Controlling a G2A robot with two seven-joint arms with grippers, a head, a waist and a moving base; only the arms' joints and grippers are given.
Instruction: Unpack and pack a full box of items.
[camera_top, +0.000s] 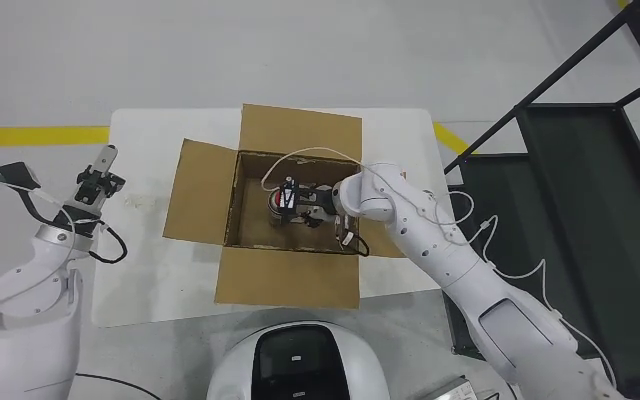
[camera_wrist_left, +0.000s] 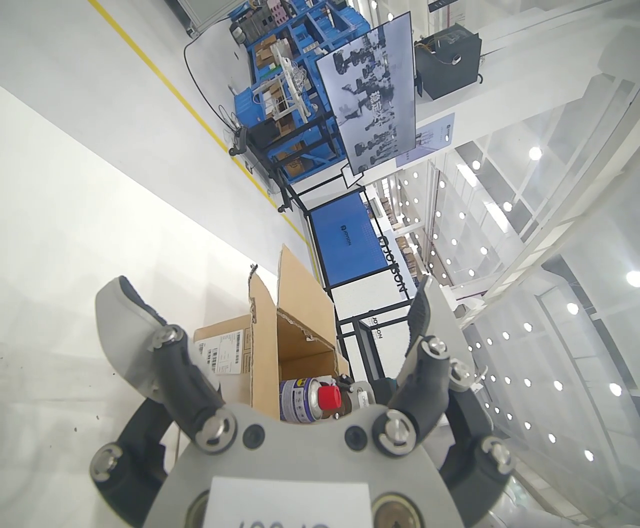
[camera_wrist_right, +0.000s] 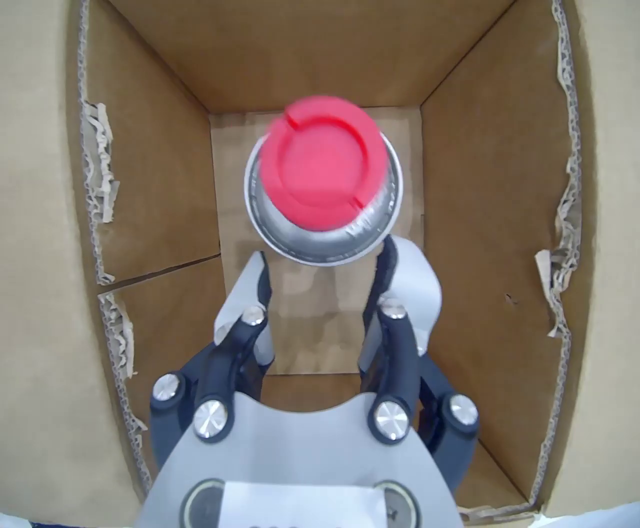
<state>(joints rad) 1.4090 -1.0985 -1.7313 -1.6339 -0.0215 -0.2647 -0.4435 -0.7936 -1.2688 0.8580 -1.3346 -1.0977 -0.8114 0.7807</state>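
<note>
An open cardboard box (camera_top: 300, 128) stands mid-table with its flaps spread. A spray can (camera_top: 277, 201) with a red cap (camera_wrist_right: 324, 167) and silver shoulder stands upright inside the box opening. My right gripper (camera_top: 303, 205) reaches into the box (camera_wrist_right: 500, 175) and is partly open, with the spray can just beyond its fingertips. The box floor around the can is bare cardboard. My left gripper (camera_top: 98, 178) hangs open over the table's left edge, well clear of the box. From the left gripper (camera_wrist_left: 272, 295), the can (camera_wrist_left: 300, 395) shows at the box (camera_wrist_left: 300, 310) rim.
The white table (camera_top: 150, 130) has bare room left of the box. A black metal stair frame (camera_top: 545, 130) stands close to the table's right side. A white cable (camera_top: 300, 156) loops over the box by the right arm. Torn edges line the box flaps.
</note>
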